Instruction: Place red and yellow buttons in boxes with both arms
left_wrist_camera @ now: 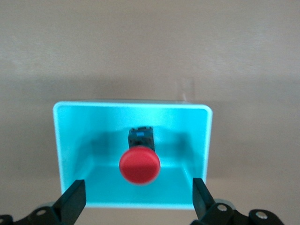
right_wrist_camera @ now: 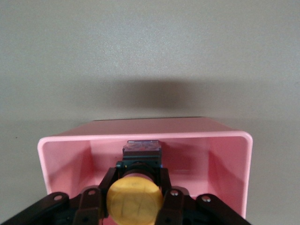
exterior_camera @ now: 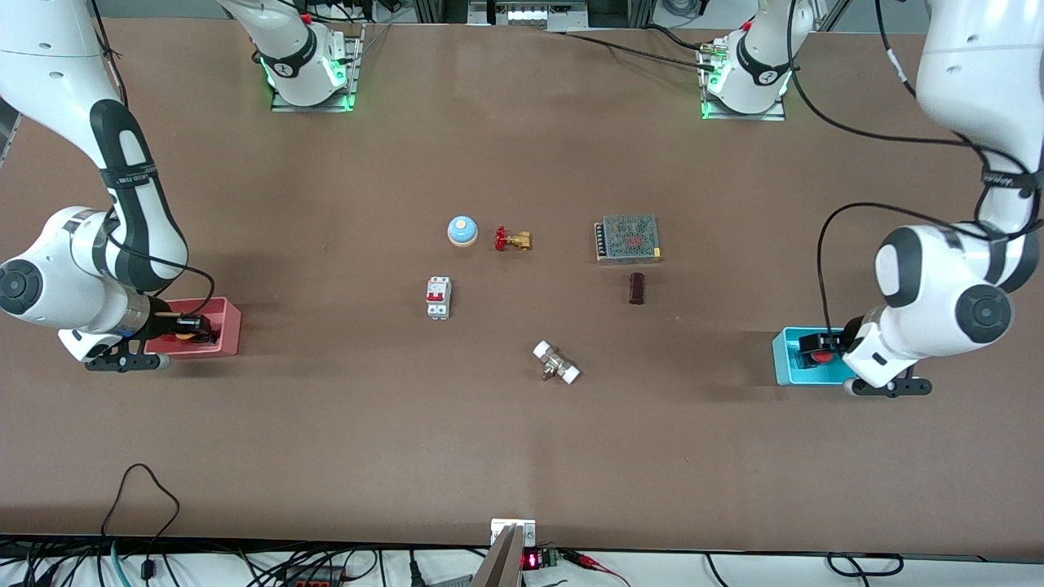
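Note:
The red button (exterior_camera: 822, 356) lies loose in the cyan box (exterior_camera: 785, 367) at the left arm's end of the table. My left gripper (exterior_camera: 816, 346) is just over it. In the left wrist view my left gripper (left_wrist_camera: 138, 187) is open, with a finger well clear on each side of the red button (left_wrist_camera: 139, 165) inside the cyan box (left_wrist_camera: 63, 140). My right gripper (exterior_camera: 196, 330) is inside the pink box (exterior_camera: 227, 326) at the right arm's end. In the right wrist view it (right_wrist_camera: 137, 174) is shut on the yellow button (right_wrist_camera: 135, 199), low in the pink box (right_wrist_camera: 140, 137).
In the table's middle stand a blue dome bell (exterior_camera: 462, 231), a brass valve with a red handle (exterior_camera: 512, 240), a metal mesh power supply (exterior_camera: 627, 238), a dark brown block (exterior_camera: 636, 289), a white and red breaker (exterior_camera: 438, 297) and a white-ended fitting (exterior_camera: 556, 363).

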Motion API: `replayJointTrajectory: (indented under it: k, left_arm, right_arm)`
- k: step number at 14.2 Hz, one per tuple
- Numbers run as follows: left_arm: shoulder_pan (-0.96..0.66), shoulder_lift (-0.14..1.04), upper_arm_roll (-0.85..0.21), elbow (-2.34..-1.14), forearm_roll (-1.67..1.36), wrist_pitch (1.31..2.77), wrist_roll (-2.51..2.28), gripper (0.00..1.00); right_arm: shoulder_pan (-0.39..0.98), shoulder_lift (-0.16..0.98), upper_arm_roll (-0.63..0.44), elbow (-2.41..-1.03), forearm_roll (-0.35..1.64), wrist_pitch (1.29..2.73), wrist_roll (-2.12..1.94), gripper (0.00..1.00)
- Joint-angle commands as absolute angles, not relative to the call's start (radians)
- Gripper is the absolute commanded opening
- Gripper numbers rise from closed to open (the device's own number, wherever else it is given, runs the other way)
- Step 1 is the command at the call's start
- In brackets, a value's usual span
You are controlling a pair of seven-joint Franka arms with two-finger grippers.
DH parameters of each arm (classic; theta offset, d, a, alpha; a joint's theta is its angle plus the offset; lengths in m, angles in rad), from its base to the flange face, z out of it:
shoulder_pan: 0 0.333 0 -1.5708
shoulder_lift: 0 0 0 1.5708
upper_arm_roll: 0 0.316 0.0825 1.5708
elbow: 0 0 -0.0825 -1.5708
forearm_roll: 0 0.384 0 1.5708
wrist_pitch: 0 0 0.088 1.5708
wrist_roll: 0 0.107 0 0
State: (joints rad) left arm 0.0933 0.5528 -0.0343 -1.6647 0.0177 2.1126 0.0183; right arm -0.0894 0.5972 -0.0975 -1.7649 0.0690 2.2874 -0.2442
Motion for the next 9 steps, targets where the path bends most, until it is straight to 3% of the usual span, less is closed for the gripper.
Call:
replayJointTrajectory:
  k: [1, 3, 5, 7, 9]
  left_arm:
    - [0.089, 0.456, -0.052, -1.620, 0.011, 1.952, 0.025, 1.00]
    - [0.087, 0.434, -0.072, -1.502, 0.011, 1.765, 0.025, 1.00]
    - [0.087, 0.417, -0.106, -1.387, 0.011, 1.588, 0.020, 1.00]
    - [0.068, 0.367, -0.110, -1.359, 0.012, 1.523, 0.020, 1.00]
    - [0.064, 0.306, -0.113, -1.364, 0.011, 1.473, 0.021, 1.00]
  right_arm:
    - [-0.094, 0.617, -0.095, -1.764, 0.080, 2.289, -0.265, 0.52]
    - [-0.092, 0.612, -0.094, -1.763, 0.080, 2.289, -0.264, 0.74]
    - [-0.092, 0.611, -0.092, -1.763, 0.080, 2.289, -0.264, 0.87]
    - [-0.092, 0.603, -0.092, -1.763, 0.080, 2.287, -0.265, 1.00]
    - [-0.091, 0.568, -0.089, -1.761, 0.080, 2.278, -0.267, 1.00]
